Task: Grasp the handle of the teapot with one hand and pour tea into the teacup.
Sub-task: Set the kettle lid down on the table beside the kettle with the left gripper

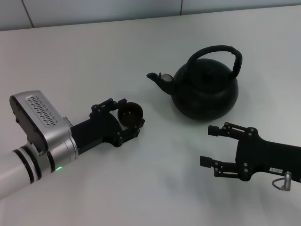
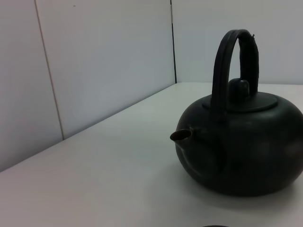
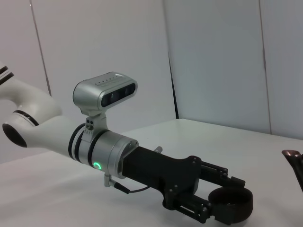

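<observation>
While left gripper (image 1: pixel 130 114) clamps teacup (image 1: pixel 130 113) — right gripper (image 1: pixel 212 146) hovers, fingers spread.

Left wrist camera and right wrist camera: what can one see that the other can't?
Only the left wrist view shows the whole teapot with its arched handle and lid. Only the right wrist view shows the left gripper closed around the teacup, with its silver camera above. Both show the white table and the grey wall panels behind.

The matte-black teapot (image 1: pixel 204 92) stands upright, handle (image 1: pixel 217 52) arched overhead, spout toward the small black teacup (image 1: pixel 130 114).
</observation>
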Tool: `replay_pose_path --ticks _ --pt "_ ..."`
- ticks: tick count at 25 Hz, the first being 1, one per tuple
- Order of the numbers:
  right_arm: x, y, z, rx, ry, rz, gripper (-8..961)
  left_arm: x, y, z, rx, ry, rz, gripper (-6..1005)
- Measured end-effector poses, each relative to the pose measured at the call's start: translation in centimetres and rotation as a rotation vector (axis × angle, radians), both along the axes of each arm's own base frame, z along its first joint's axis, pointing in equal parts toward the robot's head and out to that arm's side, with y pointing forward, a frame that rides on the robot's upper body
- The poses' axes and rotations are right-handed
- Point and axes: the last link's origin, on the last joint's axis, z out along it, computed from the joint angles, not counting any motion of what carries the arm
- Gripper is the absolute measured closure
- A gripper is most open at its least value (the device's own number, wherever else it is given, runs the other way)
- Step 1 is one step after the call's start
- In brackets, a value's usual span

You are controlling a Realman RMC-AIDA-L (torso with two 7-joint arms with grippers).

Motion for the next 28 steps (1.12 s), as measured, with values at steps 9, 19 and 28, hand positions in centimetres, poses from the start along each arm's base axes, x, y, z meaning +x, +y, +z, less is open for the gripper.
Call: replay_pose_path --ticks 9,19,28 --pt "0.03 -0.05 -0.01 -0.001 -0.001 0.000 144 -0.32 -0.13 -0.27 -0.008 0.021 0.014 240" --pt "0.05 -0.16 -0.08 -0.003 0.002 -0.003 144 -0.27 -0.31 -0.36 -0.007 0.017 0.011 229" --pt "0.04 -0.30 -0.18 -0.006 0.010 -0.007 144 -0.21 -0.33 -0.35 -0.007 0.013 0.009 220"
